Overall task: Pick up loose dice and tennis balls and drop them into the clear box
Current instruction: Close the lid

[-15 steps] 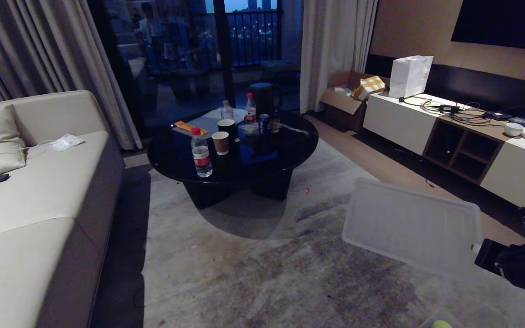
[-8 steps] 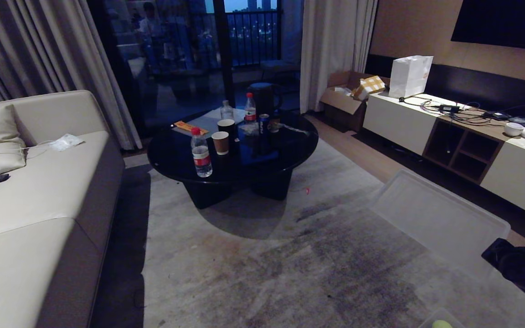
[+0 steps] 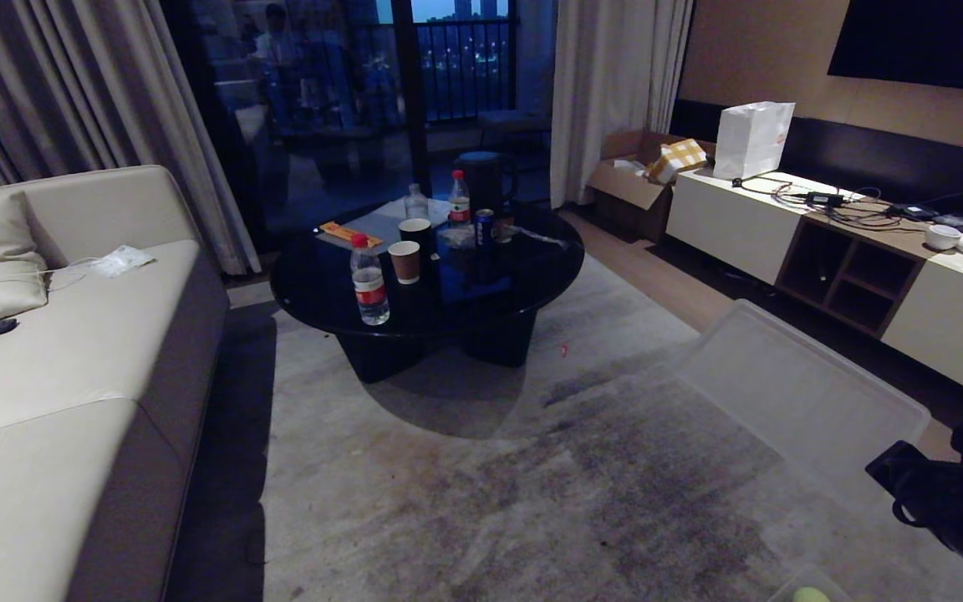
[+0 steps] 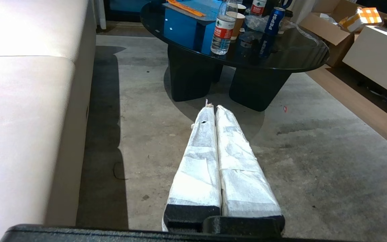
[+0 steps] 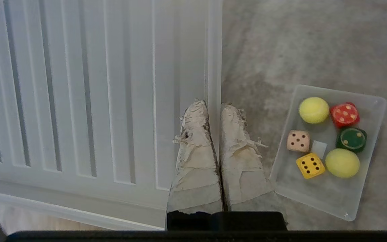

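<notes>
Right hand (image 5: 213, 111) is pinching the edge of a ribbed translucent lid (image 5: 96, 90), holding it tilted above the rug (image 3: 490, 485). Judged step: lidding the box (image 5: 378, 111), on the rug just beside the lid. Box is already holding two tennis balls (image 5: 313, 110) and four dice (image 5: 344, 114); none visible loose. Next move calls for squaring the lid over the box. Left hand (image 4: 212, 109) is parked, fingers pressed together, pointing toward the coffee table (image 4: 301, 53).

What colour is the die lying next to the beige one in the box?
Yellow die with dark dots, clearest in the right wrist view.
</notes>
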